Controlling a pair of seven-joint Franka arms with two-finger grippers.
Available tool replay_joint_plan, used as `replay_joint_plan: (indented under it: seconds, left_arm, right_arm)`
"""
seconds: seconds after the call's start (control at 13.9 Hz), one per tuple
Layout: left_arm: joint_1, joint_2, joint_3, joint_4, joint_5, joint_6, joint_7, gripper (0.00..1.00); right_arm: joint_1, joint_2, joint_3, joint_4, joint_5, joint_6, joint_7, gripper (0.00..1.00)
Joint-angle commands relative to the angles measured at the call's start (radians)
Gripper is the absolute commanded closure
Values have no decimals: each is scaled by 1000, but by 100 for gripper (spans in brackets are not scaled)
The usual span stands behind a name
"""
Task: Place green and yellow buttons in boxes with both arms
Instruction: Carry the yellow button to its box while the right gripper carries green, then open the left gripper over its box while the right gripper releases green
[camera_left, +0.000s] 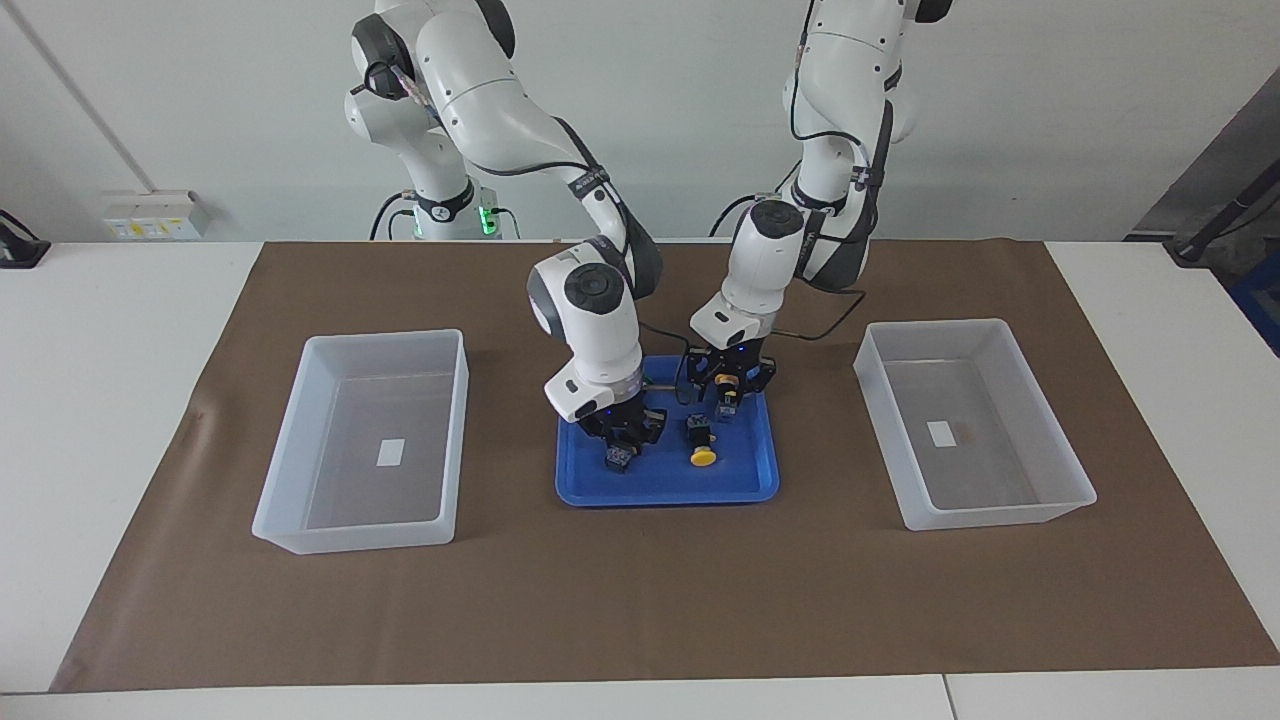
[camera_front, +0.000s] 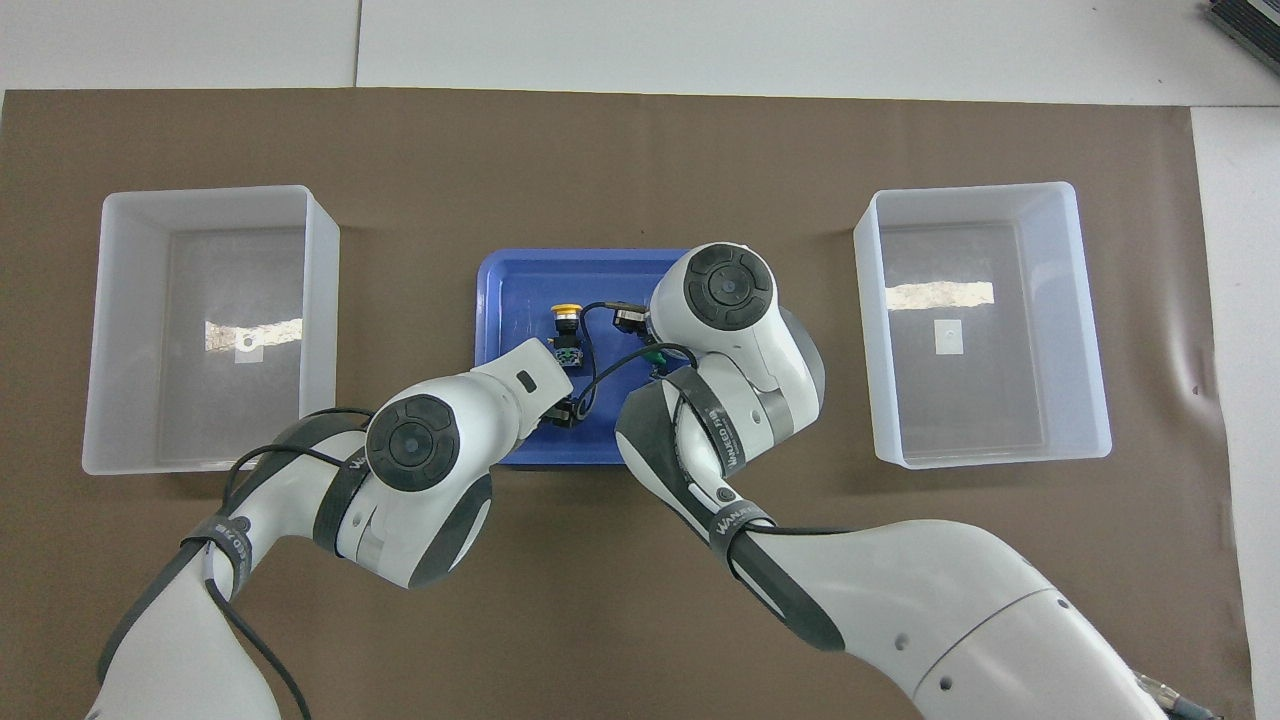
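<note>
Both grippers are down in the blue tray (camera_left: 740, 487) at the middle of the brown mat (camera_left: 640, 600). The right gripper (camera_left: 622, 447) sits low over the tray's end toward the right arm, its fingers clenched on a dark-bodied button (camera_left: 618, 459) that rests at the tray floor; the cap colour of that one I cannot tell. The left gripper (camera_left: 727, 393) hangs over the tray's edge nearest the robots, and a small button body (camera_left: 727, 404) shows right at its tips, but whether those fingers are clamped or released I cannot tell. The facing view gives the clean look at both grippers. From overhead the right arm's wrist (camera_front: 728, 290) hides its gripper entirely, and the left arm's wrist (camera_front: 505, 385) covers most of the other. What the overhead view adds is a glimpse of green (camera_front: 655, 355) beside the right arm's wrist, possibly a green cap. Between the two grippers, a yellow-capped button (camera_left: 702, 446) lies on its side in the tray, black body toward the robots and round yellow cap pointing away from them. Well apart from the tray stand two translucent white boxes, one (camera_left: 290, 440) toward the right arm's end and one (camera_left: 1050, 430) toward the left arm's end, each showing only a small white label on its floor.
</note>
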Motion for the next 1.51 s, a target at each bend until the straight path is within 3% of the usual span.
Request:
replay_joint_plan:
  seconds: [0.0,0.22,0.5,0.79,1.0,1.44]
  left_arm:
    - [-9,-11,15,6,1,0,-26,100]
    - [25,-43,18,87,1,-119,-20,100]
    - [128,-52,18,292,3,-354,3,100]
    - [282,-54,20,359,3,-415,168,100]
    - [385,-54,18,360,3,-411,302,100]
    - [516,-71,18,290,-6,-366,494,100]
  right_arm:
    - [-25,-85,-6,21,0,-72,18,100]
    - [-140,-226,-6,21,-5,-201,-93,100]
    - [-306,-306,-6,16,-2,-262,-346,100]
    - [-458,-311,-4,-40,6,-250,-638,100]
    - [-519,-292,-4,-151,6,-110,-739,100]
    - [-561,-229,-4,-247,6,26,-924,100]
